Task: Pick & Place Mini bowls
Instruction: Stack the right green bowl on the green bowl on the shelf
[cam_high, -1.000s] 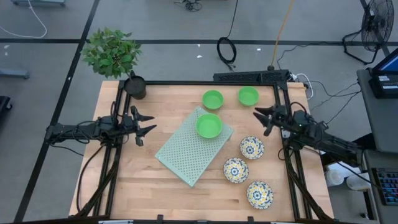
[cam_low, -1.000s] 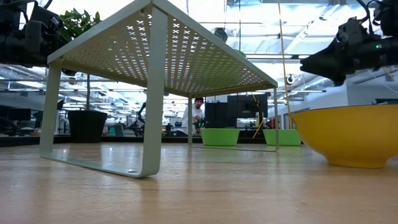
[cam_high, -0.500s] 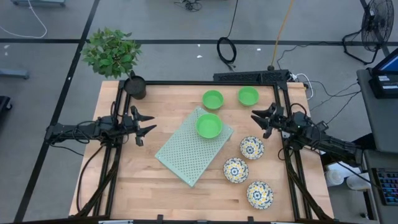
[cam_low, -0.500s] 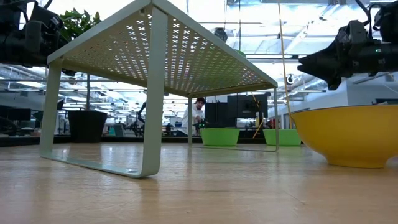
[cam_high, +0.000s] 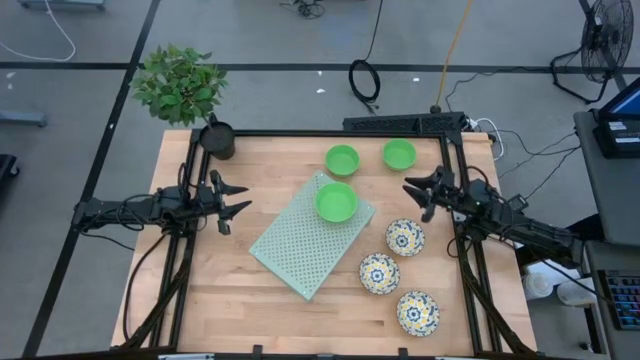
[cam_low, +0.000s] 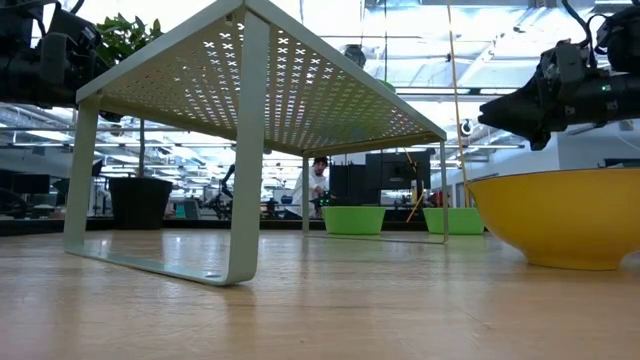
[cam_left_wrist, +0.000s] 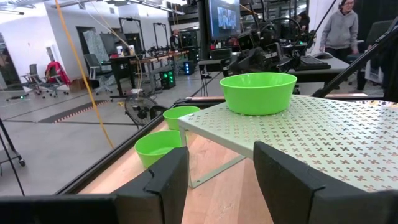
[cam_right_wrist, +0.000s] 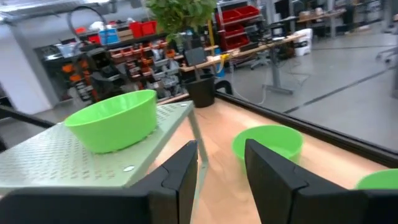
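- Over the last second the right gripper (cam_high: 414, 189) has sunk a little near the table's right edge, jaws parted and empty; it now hovers between the far-right green bowl (cam_high: 399, 154) and the nearest floral bowl (cam_high: 405, 237)
- Left gripper (cam_high: 233, 198) has not moved; it waits near the left edge, jaws apart, holding nothing
- One green bowl (cam_high: 336, 201) sits on the perforated shelf (cam_high: 290, 250); another (cam_high: 342, 160) stands by the far edge; three floral bowls (cam_high: 380, 272) (cam_high: 417, 312) lie toward the near-right corner
- The descent probably lines up the next pick, though which bowl is unclear
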